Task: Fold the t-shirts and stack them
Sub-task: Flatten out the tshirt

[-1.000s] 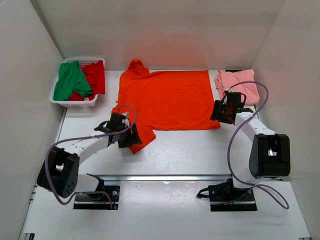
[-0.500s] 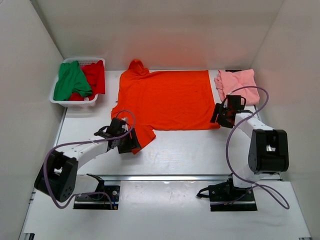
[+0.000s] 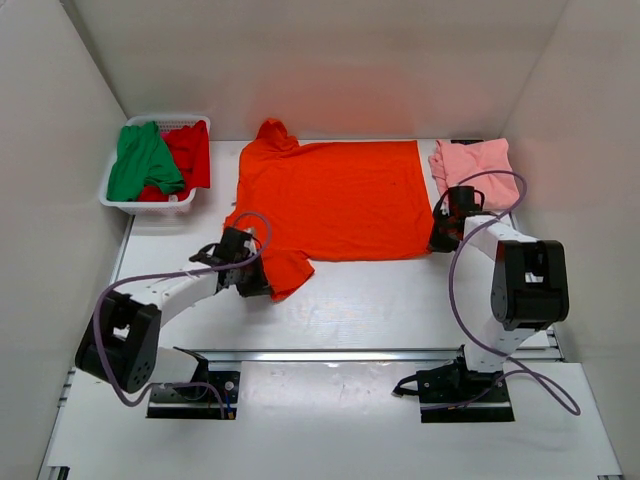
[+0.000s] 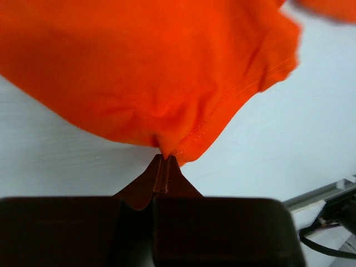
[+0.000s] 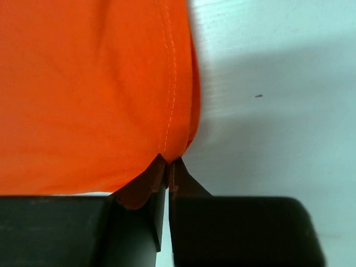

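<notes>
The bright orange t-shirt (image 3: 330, 200) lies spread flat across the middle of the table. My left gripper (image 3: 268, 285) is shut on the hem of its near left sleeve (image 4: 183, 139), the cloth pinched at the fingertips. My right gripper (image 3: 436, 243) is shut on the shirt's near right corner (image 5: 175, 142), where the stitched hem runs into the jaws. A pale pink t-shirt (image 3: 478, 168) lies bunched at the far right, just behind the right arm. The green t-shirt (image 3: 140, 160) and the red t-shirt (image 3: 190, 152) sit crumpled in the white basket (image 3: 150, 203).
The basket stands at the far left corner. White walls close in the table on three sides. A metal rail (image 3: 330, 355) runs along the near edge, with both arm bases mounted on its near side. Purple cables loop off each arm.
Both grippers have closed from open onto the orange shirt. The left one stayed at the sleeve hem; the right one swung in to the near right corner.
</notes>
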Robot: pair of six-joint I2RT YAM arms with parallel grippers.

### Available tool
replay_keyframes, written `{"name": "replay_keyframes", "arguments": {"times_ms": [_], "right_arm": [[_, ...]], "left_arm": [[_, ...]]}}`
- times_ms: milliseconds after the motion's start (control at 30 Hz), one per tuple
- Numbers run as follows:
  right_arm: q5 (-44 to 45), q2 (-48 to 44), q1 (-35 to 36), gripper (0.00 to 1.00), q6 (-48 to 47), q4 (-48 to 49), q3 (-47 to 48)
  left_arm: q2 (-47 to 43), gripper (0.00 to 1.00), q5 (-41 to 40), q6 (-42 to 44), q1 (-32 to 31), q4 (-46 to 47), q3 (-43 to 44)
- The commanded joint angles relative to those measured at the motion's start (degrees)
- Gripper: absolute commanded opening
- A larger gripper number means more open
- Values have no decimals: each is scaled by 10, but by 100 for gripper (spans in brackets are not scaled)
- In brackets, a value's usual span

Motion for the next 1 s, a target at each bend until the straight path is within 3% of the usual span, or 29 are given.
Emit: {"name": "replay_keyframes", "arguments": {"times_ms": [0, 267, 633, 833, 933, 967], "right_arm": [[-14, -48, 0, 0, -19, -17, 39], [-33, -140, -9, 0, -34, -68, 85], [-63, -229, -18, 0, -45, -108, 103], [-88, -146, -5, 0, -49, -49, 169], [-108, -87, -6, 0, -52, -43, 259], [-105, -72, -5, 0, -53, -57, 298]], "left_arm": [[-56, 0, 1, 40, 44, -45, 80], [-76, 0, 5, 92, 106, -167, 281], [-101, 0, 10, 97, 128, -232, 406], [8, 0, 4, 142, 193, -186, 431], [101, 0, 12, 159, 232, -206, 572], [142, 0, 23, 163, 234, -240, 669]]}}
